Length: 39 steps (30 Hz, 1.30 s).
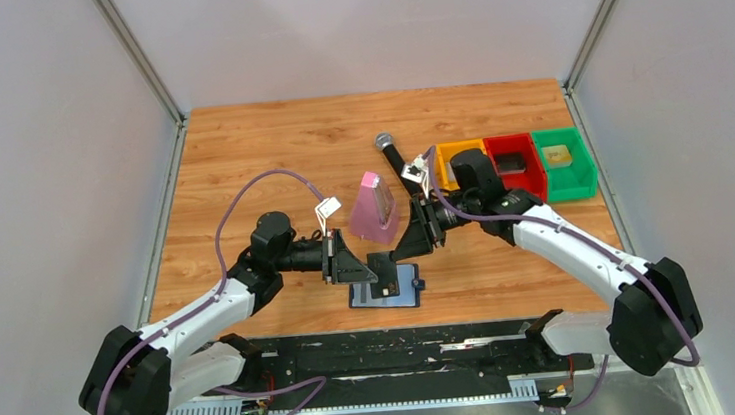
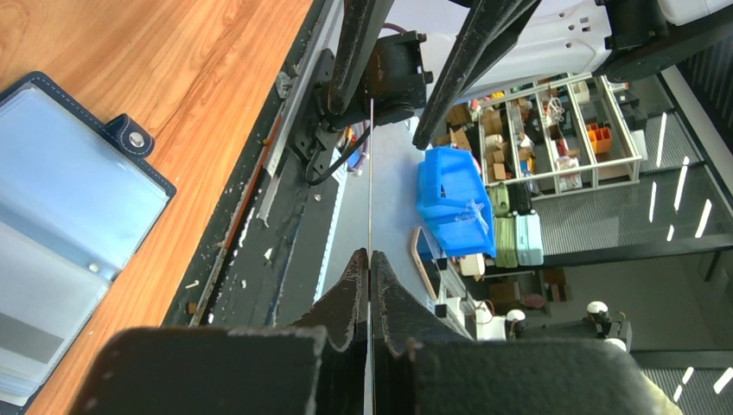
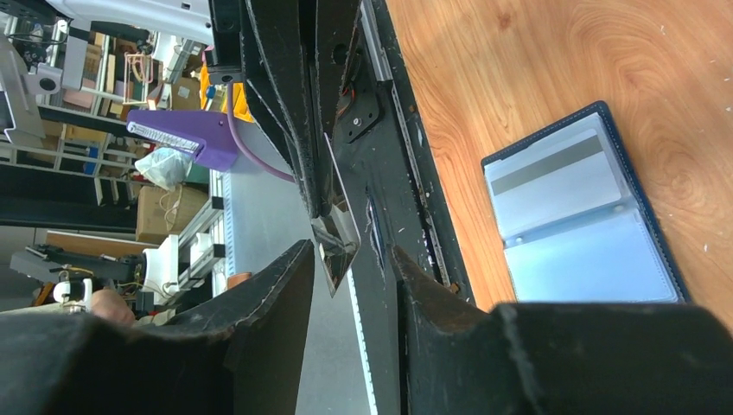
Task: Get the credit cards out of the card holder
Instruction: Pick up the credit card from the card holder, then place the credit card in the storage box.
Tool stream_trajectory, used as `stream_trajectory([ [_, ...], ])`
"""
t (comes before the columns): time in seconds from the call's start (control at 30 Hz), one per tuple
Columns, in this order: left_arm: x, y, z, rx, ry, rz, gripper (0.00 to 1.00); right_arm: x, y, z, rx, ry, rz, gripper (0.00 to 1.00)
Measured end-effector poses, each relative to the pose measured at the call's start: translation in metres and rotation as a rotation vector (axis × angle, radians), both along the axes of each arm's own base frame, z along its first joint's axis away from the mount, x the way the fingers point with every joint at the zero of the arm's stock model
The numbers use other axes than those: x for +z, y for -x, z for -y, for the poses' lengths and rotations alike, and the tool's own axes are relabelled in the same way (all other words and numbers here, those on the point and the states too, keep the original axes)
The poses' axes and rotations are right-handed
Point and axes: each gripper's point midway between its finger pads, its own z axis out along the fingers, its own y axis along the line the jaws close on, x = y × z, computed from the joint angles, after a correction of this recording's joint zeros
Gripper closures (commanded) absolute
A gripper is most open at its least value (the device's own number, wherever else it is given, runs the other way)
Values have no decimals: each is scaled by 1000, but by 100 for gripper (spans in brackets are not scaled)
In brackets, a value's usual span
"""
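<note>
Left gripper [image 2: 370, 259] is pressed shut on a thin credit card [image 2: 370, 173], seen edge-on. Right gripper [image 3: 350, 257] is spread, one finger set to each side of that card. The card holder [image 2: 60, 207] is laid open on the table [image 2: 190, 60], just below both grippers.

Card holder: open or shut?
Open. The card holder lies spread flat on the table, pale slotted inside facing up, snap tab unfastened.
</note>
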Motion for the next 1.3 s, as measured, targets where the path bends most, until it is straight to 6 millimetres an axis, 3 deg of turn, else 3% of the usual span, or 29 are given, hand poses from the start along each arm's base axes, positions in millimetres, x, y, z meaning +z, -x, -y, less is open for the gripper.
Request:
stream_trajectory([
  [0.23,0,1,0,-5,1,-1,100,-2,1,-3,26,-9,-24,73],
  [0.3,0,1,0,-6,1,-1,100,-3,0,-4,32,-12,-32,83],
  [0.37,0,1,0,-7,2,0,100,-3,0,-5,31,-12,-38,98],
  [0.43,0,1,0,-7,3,1,90,-3,0,-6,32,-15,-36,100],
  [0.5,0,0,0,-5,2,1,72,-1,0,-6,36,-21,-39,100],
  [0.53,-1,0,0,-3,1,2,56,0,0,-7,35,-25,-40,100],
  [0.57,-1,0,0,-3,1,3,50,2,-1,-7,32,-30,-37,100],
  [0.6,-1,-1,1,-2,1,11,33,4,-1,-7,28,-37,-32,100],
  [0.73,-4,-2,0,7,-16,3,5,17,-10,-3,-21,-64,11,100],
  [0.77,-4,-3,1,12,-23,2,3,19,-13,0,-42,-70,22,100],
  [1.07,-3,-11,-1,41,-84,47,0,22,-64,64,-344,-63,39,100],
  [1.17,-3,-14,-4,62,-114,76,0,25,-84,95,-481,-46,56,100],
  [1.3,-9,-26,-13,144,-213,118,0,23,-117,153,-740,9,94,100],
])
